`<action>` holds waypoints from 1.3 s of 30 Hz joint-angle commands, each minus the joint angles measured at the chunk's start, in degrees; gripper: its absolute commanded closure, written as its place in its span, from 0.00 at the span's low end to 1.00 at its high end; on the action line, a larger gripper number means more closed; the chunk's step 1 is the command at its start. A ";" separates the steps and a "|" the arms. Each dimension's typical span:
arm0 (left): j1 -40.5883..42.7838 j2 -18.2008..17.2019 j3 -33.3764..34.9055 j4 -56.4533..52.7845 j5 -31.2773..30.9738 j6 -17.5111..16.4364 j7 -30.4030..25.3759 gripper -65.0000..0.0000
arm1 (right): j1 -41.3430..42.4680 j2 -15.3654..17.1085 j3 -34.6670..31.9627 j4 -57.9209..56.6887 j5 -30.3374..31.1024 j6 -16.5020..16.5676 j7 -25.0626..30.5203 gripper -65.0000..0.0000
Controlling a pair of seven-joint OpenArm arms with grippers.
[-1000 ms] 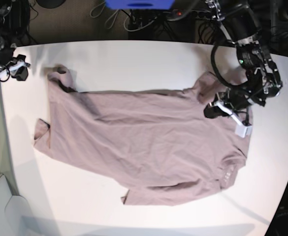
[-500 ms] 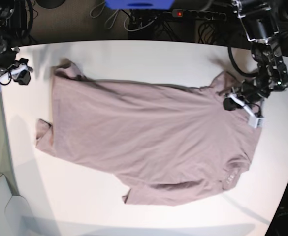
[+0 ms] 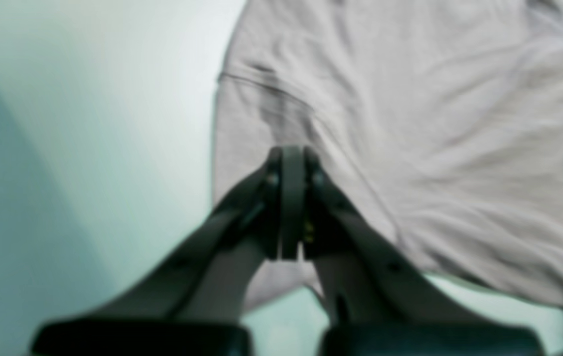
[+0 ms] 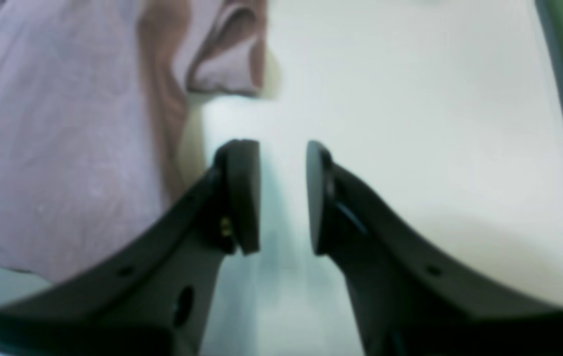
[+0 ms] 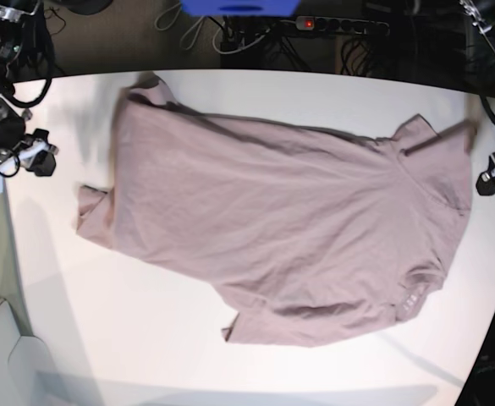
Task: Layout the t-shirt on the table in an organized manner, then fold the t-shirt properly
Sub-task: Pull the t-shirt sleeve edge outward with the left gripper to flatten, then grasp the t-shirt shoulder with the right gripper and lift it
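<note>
Both grippers are dark grey to black, each with two curved arms that widen toward a blocky black base at the near edge of the wrist views. The left gripper (image 3: 291, 202) ends in flat, rounded pads with small round screws beside them and a tiny yellowish spot lower down. The right gripper (image 4: 282, 198) has thick oval pads (image 4: 241, 193), a small brass-coloured fastener under the left pad, and round holes along its arms. In the base view, black cables loop around the right arm, with white fittings near its tip.
</note>
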 commanded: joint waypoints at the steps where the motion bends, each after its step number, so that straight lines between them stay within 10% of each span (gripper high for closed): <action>1: -1.35 0.20 -0.11 2.27 -3.08 -0.27 -0.72 0.99 | 1.41 1.28 -0.86 1.68 1.06 0.63 1.25 0.74; 6: -1.70 10.14 0.06 7.19 -0.97 0.34 -0.81 0.99 | 5.54 3.30 -7.36 0.80 0.80 0.63 1.42 0.74; 13: -4.34 19.37 0.06 7.72 18.63 -0.10 -0.90 0.99 | 12.40 5.32 -14.48 -6.50 0.71 0.63 1.69 0.73; 21: -2.05 17.35 -0.02 7.54 30.59 -0.18 -9.69 0.99 | 15.21 5.50 -21.16 -9.40 0.71 0.63 1.69 0.73; 39: -1.97 10.49 -0.20 1.21 23.82 -0.27 -10.83 0.99 | 7.13 4.62 -23.89 -9.58 0.62 -1.31 9.95 0.73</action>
